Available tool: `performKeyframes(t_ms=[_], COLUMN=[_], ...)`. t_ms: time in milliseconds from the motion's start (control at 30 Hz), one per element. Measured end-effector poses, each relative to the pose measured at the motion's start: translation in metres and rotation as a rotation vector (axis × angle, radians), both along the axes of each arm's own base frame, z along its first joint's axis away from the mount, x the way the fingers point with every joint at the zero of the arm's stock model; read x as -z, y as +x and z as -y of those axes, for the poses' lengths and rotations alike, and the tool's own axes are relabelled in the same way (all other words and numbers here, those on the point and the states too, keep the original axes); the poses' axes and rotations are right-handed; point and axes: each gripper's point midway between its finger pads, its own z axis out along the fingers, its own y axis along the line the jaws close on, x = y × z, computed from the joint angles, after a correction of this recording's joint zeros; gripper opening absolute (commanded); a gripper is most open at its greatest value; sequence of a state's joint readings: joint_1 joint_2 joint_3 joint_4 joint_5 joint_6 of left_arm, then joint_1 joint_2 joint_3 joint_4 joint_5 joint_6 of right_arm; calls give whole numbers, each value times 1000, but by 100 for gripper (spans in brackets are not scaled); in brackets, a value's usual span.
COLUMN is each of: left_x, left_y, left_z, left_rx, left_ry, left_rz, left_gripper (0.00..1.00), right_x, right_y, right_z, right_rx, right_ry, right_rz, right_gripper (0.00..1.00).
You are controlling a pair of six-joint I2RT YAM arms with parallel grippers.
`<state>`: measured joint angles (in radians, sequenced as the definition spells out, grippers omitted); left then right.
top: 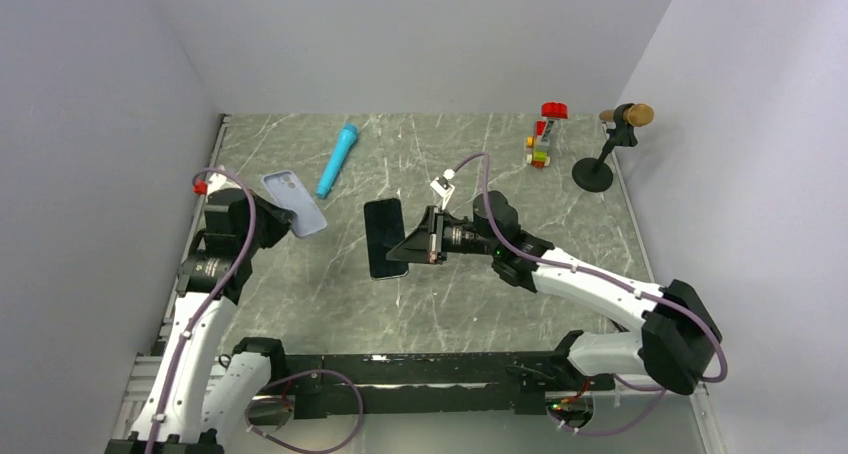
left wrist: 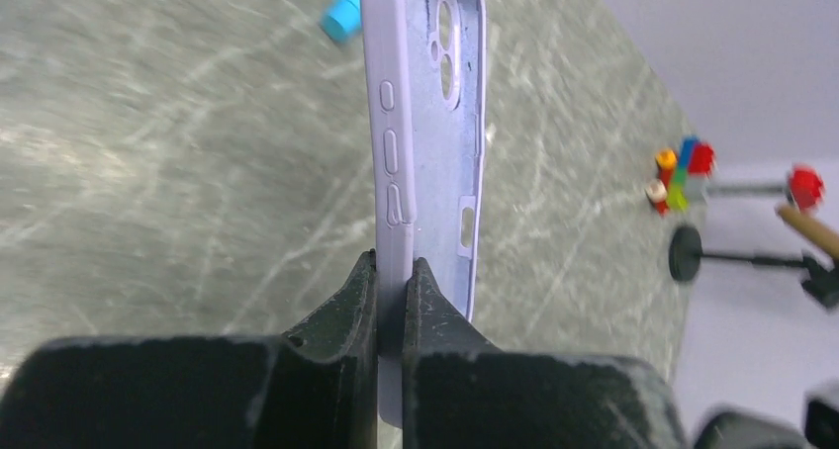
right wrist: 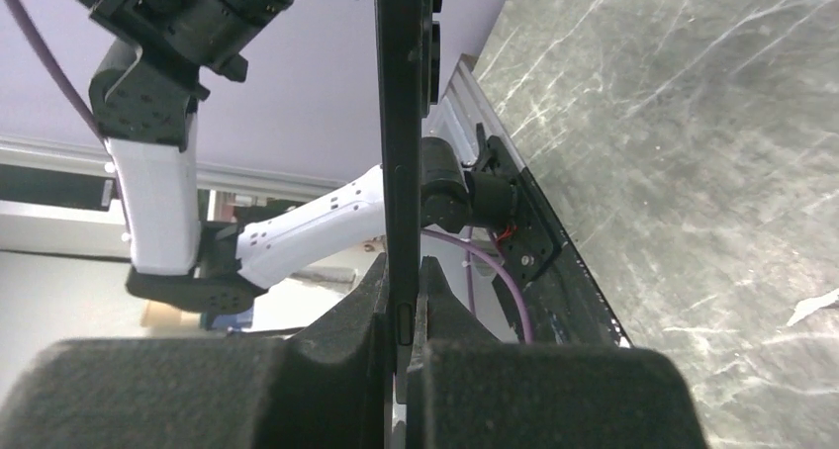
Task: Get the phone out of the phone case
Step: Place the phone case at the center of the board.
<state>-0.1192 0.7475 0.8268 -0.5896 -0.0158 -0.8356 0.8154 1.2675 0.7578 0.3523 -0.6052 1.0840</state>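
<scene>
left end effector [left wrist: 394, 267] clamps phone case [left wrist: 396, 93]; right end effector [right wrist: 404, 267] clamps phone [right wrist: 401, 103].

phone case [left wrist: 427, 142]: no lettering or logo legible
phone [top: 384, 237]: no brand or number legible
table [top: 480, 314]: no label or sign legible
elsewhere: nothing readable

The left arm [top: 195, 319] and right arm [top: 600, 292] have white moulded links and black cylindrical joints. A purple cable [top: 247, 236] loops along each, fastened with white ties. The left arm bears a red cap [top: 199, 186]. The left tool [left wrist: 394, 266] and right tool [right wrist: 401, 271] have matte black, grainy wedge fingers [left wrist: 336, 315].
</scene>
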Motion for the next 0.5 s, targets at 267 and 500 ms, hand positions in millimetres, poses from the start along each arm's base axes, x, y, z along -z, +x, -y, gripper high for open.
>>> performKeyframes(t_ms=[267, 500], left_x=[24, 89], left_y=[28, 55], left_z=[-85, -115], left_rx=[-334, -475], left_ry=[-81, -261], left_rz=[-51, -145], left_gripper=[0, 0], right_x=[-16, -26], right_y=[-1, -1], right_z=[26, 47], right_rx=[102, 182], right_ry=[-43, -70], right_rz=[96, 164], right_gripper=[0, 0])
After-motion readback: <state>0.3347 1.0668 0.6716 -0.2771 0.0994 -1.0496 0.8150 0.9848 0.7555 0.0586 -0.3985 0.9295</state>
